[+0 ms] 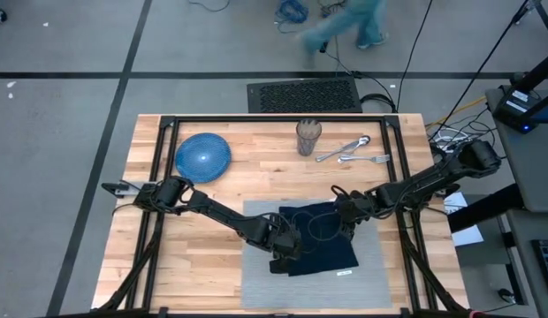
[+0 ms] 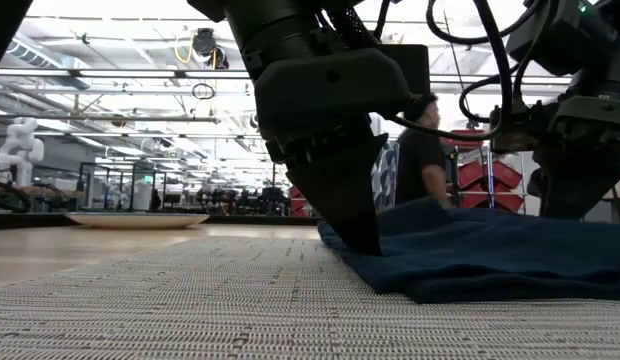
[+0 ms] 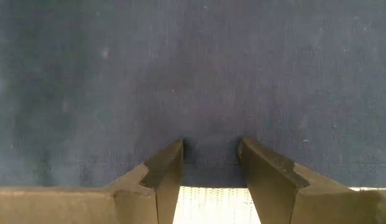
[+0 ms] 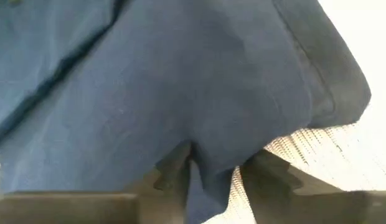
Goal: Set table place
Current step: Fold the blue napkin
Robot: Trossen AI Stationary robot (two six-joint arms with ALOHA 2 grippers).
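A navy napkin [image 1: 323, 234] lies rumpled on the grey placemat [image 1: 256, 283] at the table's near middle. My left gripper [image 1: 283, 252] stands at the napkin's left edge, pointing down, with its tips at the mat [image 2: 358, 245]. My right gripper [image 1: 345, 212] is over the napkin's far right part and closing on it. The blue plate [image 1: 203, 157] rests flat on the wooden table [image 1: 168, 265] at the far left. My left gripper has the napkin's left edge [image 3: 208, 171] between its two fingers, coming from above and pointing down. That edge lies low on the placemat [image 3: 211, 205]; one layer or several, I cannot tell. My right gripper is closing on a bunched fold of the napkin [image 4: 208, 180] between its two fingers, near the cloth's far right part. The fold is gathered up between the fingers while the rest of the napkin [image 2: 490, 255] lies on the placemat.
A cup [image 1: 308, 137] and loose cutlery [image 1: 353, 150] sit at the table's far middle. A person [image 2: 420, 150] moves in the room beyond the far edge. Bare wood shows left of the placemat.
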